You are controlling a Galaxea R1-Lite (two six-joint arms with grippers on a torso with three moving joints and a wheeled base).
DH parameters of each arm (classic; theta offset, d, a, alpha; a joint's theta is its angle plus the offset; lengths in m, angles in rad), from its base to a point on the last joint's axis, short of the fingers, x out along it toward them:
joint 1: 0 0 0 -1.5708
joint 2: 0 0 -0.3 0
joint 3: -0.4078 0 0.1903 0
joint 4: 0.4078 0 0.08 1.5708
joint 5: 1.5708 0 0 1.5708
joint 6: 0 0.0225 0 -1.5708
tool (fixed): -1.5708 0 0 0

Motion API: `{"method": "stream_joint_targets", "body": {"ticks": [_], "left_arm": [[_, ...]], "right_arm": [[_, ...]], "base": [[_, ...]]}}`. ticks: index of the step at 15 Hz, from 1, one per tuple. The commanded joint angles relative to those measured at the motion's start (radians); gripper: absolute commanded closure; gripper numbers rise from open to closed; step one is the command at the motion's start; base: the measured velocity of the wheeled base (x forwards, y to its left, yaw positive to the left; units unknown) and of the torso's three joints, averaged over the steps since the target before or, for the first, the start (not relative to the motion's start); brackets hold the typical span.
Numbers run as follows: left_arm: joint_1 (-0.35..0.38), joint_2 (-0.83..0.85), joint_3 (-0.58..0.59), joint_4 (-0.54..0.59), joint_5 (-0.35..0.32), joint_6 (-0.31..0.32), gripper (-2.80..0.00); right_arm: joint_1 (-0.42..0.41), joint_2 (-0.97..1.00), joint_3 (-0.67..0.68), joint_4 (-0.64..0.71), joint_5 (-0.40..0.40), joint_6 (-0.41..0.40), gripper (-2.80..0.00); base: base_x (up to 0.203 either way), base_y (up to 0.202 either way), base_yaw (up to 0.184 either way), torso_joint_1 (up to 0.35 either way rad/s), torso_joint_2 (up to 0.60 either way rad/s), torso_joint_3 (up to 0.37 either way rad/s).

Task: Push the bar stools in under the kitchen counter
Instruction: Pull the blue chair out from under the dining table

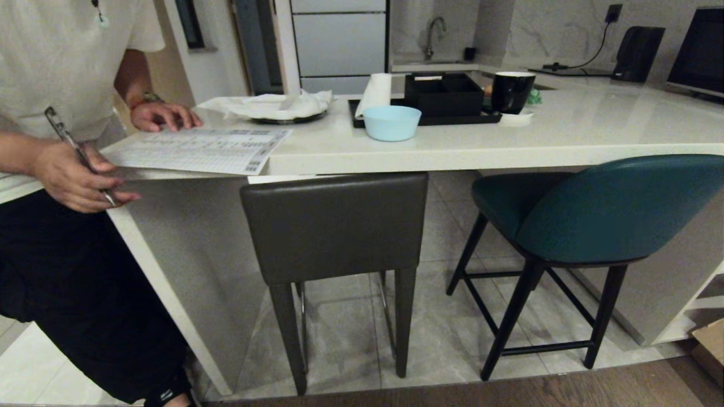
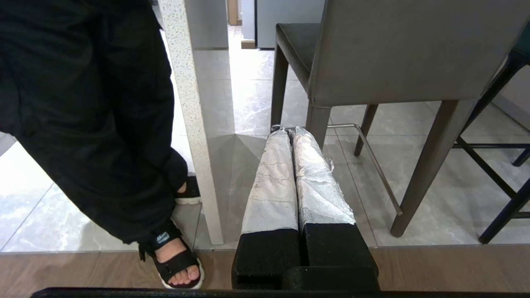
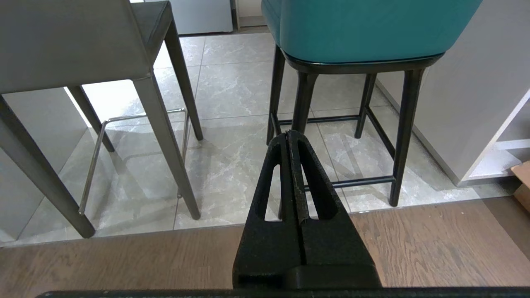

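Take the counter [image 1: 452, 150] as your landmark and read from the left. At its left end you have a person [image 1: 68, 169] standing against the corner, one hand [image 1: 76, 178] holding a pen and the other hand [image 1: 161, 116] resting just beyond a printed sheet [image 1: 203, 150] that lies on the counter top. Just past the sheet there is a plate with a crumpled white cloth [image 1: 277, 105], then a light blue bowl [image 1: 391, 122] near the front edge, with a paper roll [image 1: 375, 93], a black tray [image 1: 430, 116] and a black mug [image 1: 512, 90] behind it.

Below the front edge, the grey-brown stool [image 1: 334, 226] stands with its boxy back just under the counter's lip, its seat reaching in beneath the slab. To its right, the teal stool [image 1: 616, 209] stands turned at an angle, its curved back out in front of the counter edge and only part of the seat underneath. Both stools stand on the grey tile floor [image 1: 441, 333], well apart from each other.

Your left tool [image 2: 288, 131], foil-wrapped, is pressed together and empty, low before the grey-brown stool and beside the counter's side panel [image 2: 190, 124]. Your right tool [image 3: 290, 134] is likewise pressed together and empty, low before the teal stool, over the wood floor strip [image 3: 124, 260].
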Motion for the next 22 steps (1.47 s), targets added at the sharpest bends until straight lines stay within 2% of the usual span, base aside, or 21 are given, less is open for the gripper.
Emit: {"method": "stream_joint_targets", "body": {"ticks": [1, 15, 22], "left_arm": [[0.000, 0.000, 0.018, -0.001, 0.000, -0.001, 0.00], [0.000, 0.000, 0.018, -0.001, 0.000, -0.001, 0.00], [0.000, 0.000, 0.018, -0.001, 0.000, -0.001, 0.00]], "right_arm": [[0.000, 0.001, 0.000, 0.000, 0.000, 0.001, 0.00], [-0.001, 0.001, 0.000, 0.000, 0.000, 0.001, 0.00], [-0.001, 0.001, 0.000, 0.000, 0.000, 0.001, 0.00]], "base": [[0.000, 0.000, 0.000, 0.000, 0.00, 0.000], [0.000, 0.000, 0.000, 0.000, 0.00, 0.000], [0.002, -0.165, 0.002, 0.003, 0.00, 0.001]]}}
